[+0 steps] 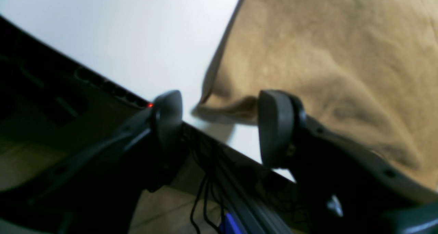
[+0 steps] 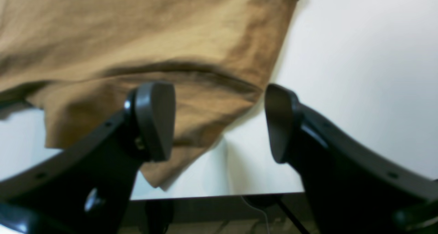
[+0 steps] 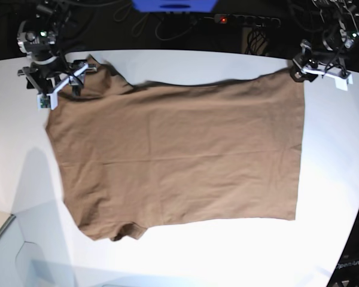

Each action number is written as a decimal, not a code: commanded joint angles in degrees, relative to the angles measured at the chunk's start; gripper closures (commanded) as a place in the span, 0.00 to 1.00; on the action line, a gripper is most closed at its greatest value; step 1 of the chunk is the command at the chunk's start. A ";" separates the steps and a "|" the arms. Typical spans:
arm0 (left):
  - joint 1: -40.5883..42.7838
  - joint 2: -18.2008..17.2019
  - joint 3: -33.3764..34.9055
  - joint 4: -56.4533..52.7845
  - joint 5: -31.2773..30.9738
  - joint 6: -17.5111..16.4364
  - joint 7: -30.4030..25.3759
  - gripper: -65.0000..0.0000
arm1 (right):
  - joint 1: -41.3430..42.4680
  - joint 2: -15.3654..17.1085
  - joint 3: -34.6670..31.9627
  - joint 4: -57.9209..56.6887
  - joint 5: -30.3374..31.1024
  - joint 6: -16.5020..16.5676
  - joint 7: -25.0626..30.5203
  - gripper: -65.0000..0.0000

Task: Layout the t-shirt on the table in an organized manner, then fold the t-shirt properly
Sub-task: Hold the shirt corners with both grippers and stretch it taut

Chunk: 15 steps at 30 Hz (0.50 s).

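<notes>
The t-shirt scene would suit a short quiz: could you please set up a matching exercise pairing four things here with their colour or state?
Things:
1. t-shirt
2. table
3. left gripper
4. right gripper

Descriptions:
A. glossy white
B. open at the shirt's hem corner
C. brown, spread flat
D. open over the sleeve

Pairs: 1-C, 2-A, 3-B, 4-D

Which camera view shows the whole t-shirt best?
The base view: the t-shirt lies spread flat on the table, all edges visible. The left wrist view shows only one corner near the table's edge, and the right wrist view only a wrinkled sleeve part, both blurred.
</notes>
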 commanded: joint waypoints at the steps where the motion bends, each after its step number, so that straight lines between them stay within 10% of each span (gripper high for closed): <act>1: -0.28 -0.39 -0.06 0.44 -0.34 -0.03 0.15 0.47 | -0.04 0.23 0.15 1.30 0.61 -0.08 1.14 0.36; 15: -1.69 -0.83 6.18 -1.23 -0.34 -0.03 0.06 0.48 | -0.04 0.23 2.88 0.77 0.61 -0.08 1.14 0.35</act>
